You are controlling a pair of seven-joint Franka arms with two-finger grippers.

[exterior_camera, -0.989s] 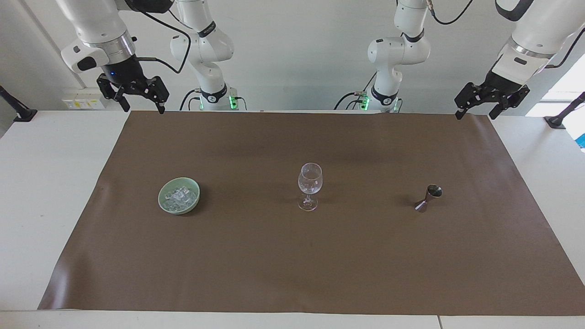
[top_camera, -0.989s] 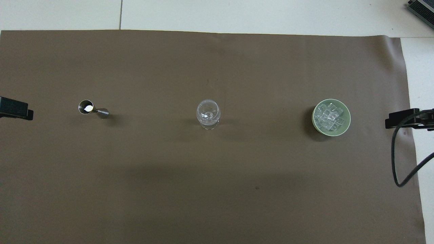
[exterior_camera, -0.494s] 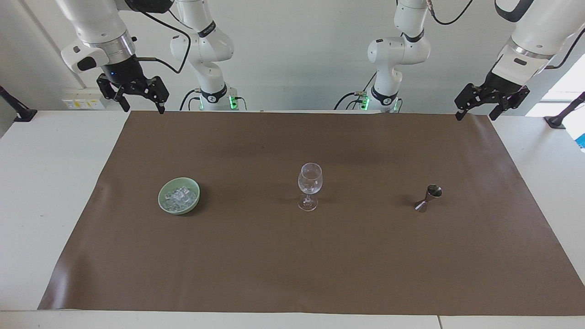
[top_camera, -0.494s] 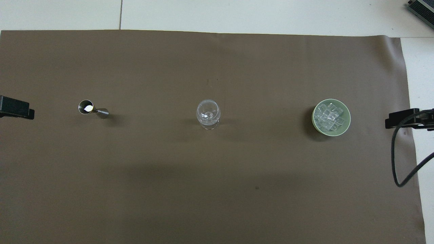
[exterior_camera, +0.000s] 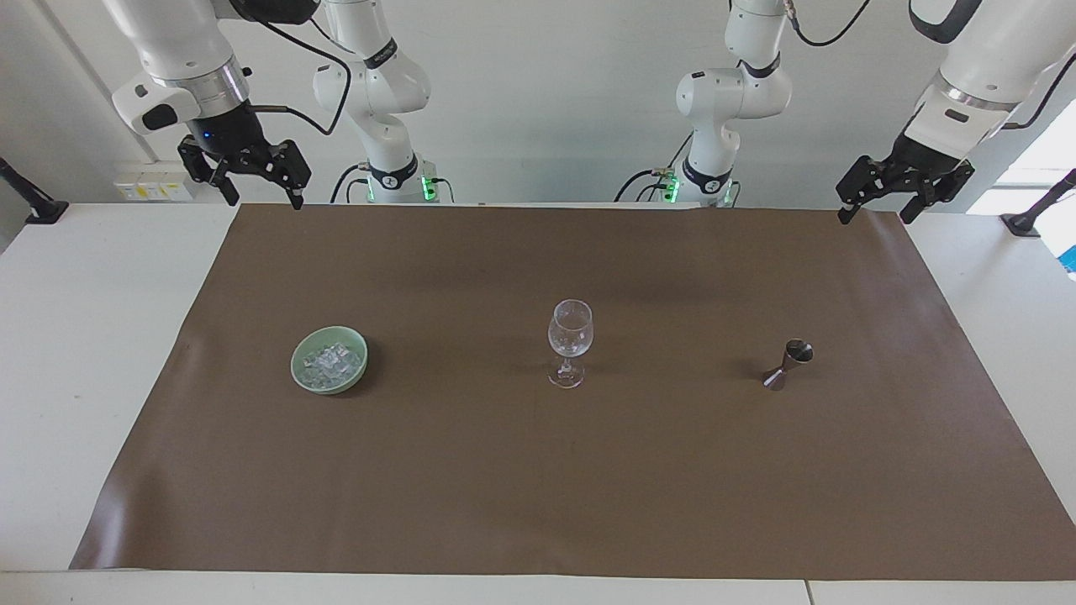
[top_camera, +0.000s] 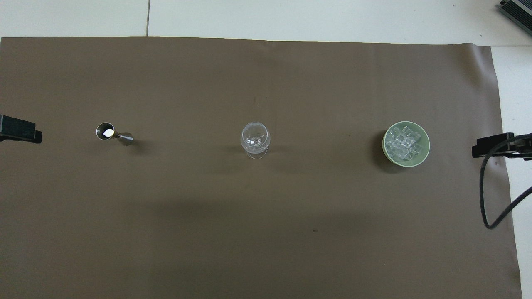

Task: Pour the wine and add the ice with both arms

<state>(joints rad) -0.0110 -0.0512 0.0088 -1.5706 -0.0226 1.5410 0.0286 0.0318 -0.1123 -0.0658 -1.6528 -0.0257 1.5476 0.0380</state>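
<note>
1. The ice (exterior_camera: pixel 329 363) is a heap of small clear, whitish chunks filling a pale green bowl (exterior_camera: pixel 301 376); each chunk is far smaller than the bowl of the wine glass (exterior_camera: pixel 570 329).
2. The bowl stands on a brown mat (exterior_camera: pixel 538 487) toward the right arm's end of the counter (exterior_camera: pixel 76 336). The clear stemmed wine glass stands upright at mid-mat, well apart from the bowl. A metal jigger (exterior_camera: pixel 788 363) stands toward the left arm's end, well apart from the glass.
3. The right gripper (exterior_camera: pixel 262 193) hangs in the air over the middle of the mat's side edge, at the right arm's end, jaws apart and holding nothing; the bowl of ice sits on the mat level with the gripper, in toward the mat's middle, well apart from these jaws.
4. The left gripper (exterior_camera: pixel 872 207) hangs by the middle of the mat's other side edge, jaws apart and holding nothing; the jigger stands well apart from them.
5. Open room: the three things form one row across the mat, with bare mat between them and all the way to each mat edge.
6. Hard to make out: in the overhead view only a black tip of each gripper shows at the frame's sides, the rest cut off. Whether the jigger or the glass holds liquid cannot be told.
</note>
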